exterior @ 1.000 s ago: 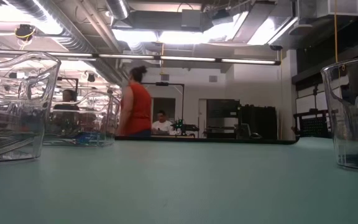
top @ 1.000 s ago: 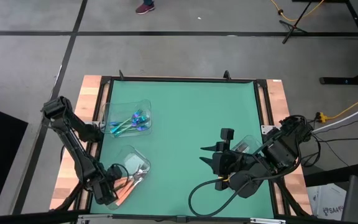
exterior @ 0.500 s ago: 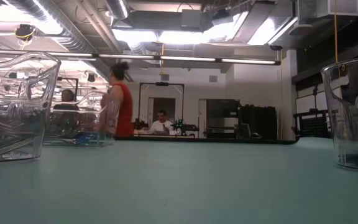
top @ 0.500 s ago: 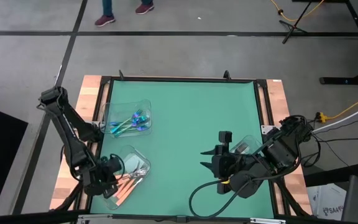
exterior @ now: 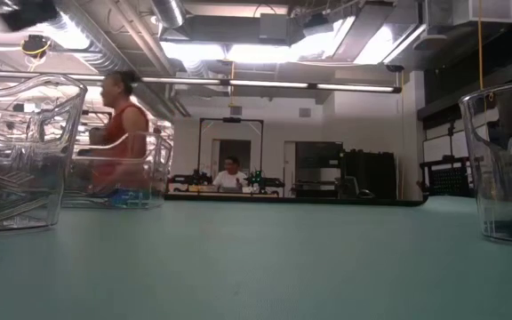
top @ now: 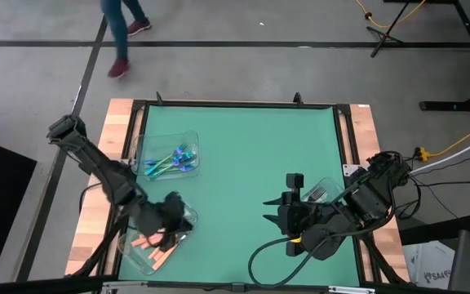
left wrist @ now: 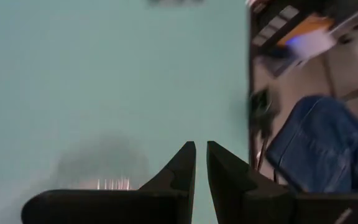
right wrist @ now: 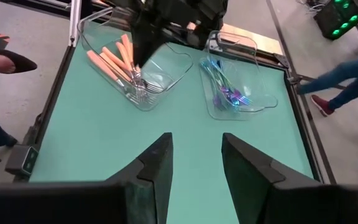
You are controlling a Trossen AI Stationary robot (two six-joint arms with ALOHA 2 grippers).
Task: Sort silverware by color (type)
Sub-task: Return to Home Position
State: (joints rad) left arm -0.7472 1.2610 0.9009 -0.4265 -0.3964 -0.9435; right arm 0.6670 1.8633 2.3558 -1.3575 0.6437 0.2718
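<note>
- The orange-handled forks [right wrist: 114, 62] lie bundled in a clear tray [right wrist: 166, 84] at the table's near-left corner, with their tines towards the middle of the green mat [top: 243, 147]
- The blue-teal forks [right wrist: 224, 90] lie together in a second clear tray [right wrist: 253, 106], just beyond the first along the left edge
- A third clear tray [top: 333, 186] sits at the right edge, mostly covered by the right arm; silver tines [top: 317, 193] show inside it, but the handle colour cannot be told
- The left gripper [top: 170, 222] hangs over the tray of orange-handled forks; its wrist view shows the fingers drawn together with only a slit between them and nothing held
- The right gripper [right wrist: 196, 155] hangs high over the right half of the mat, facing the two left trays, with its fingers spread apart and empty
- A person [top: 121, 33] walks on the floor beyond the table's far-left corner
</note>
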